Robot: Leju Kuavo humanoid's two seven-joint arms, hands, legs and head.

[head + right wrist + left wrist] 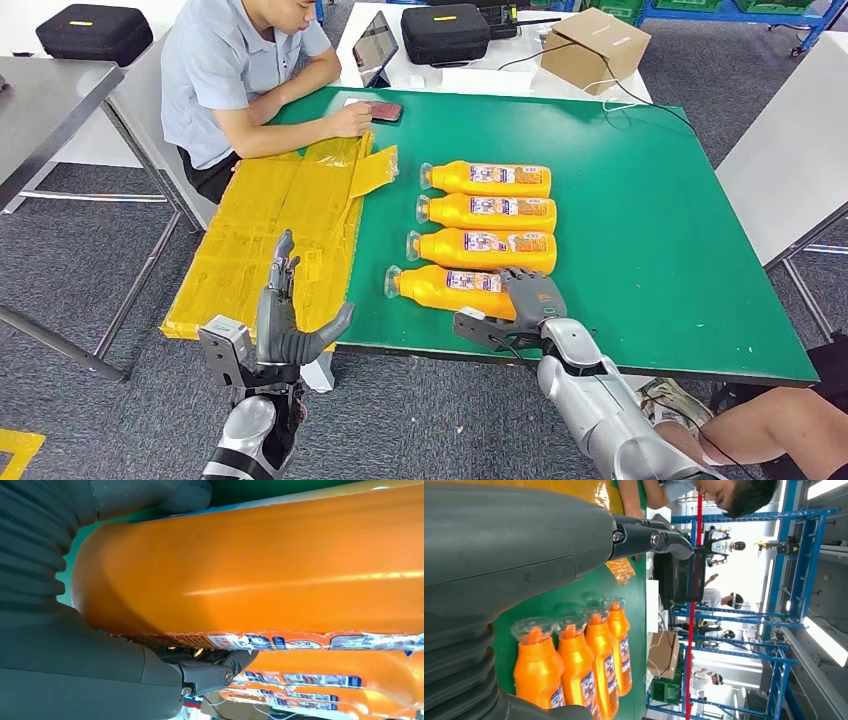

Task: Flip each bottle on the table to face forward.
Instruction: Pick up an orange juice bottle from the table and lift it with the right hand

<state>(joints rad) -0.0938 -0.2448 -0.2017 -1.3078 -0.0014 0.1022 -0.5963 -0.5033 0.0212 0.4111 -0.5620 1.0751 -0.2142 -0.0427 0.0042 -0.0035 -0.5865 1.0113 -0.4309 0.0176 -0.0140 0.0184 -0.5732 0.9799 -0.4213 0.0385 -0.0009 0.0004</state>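
Four bottles in a row, right robot hand on the nearest

Four orange bottles lie on their sides on the green counter [650, 250], side by side, caps pointing toward the robot's left and labels facing up. From far to near: bottle one [490, 178], bottle two [490, 211], bottle three [485, 249], bottle four [450, 286]. The right robot hand [532, 300] grips the base end of bottle four; in the right wrist view the thumb lies along one side of the orange body and the darker fingers [215, 667] press the labelled side. The left robot hand [285, 315] hangs off the counter's near-left edge, holding nothing, its fingers straight and apart, thumb spread wide. Yellow sheets [270, 230] cover the counter's left part. A person [235, 70] sits at the far-left corner, one hand on a phone [385, 111]. A cardboard box [595, 48] stands beyond the far edge
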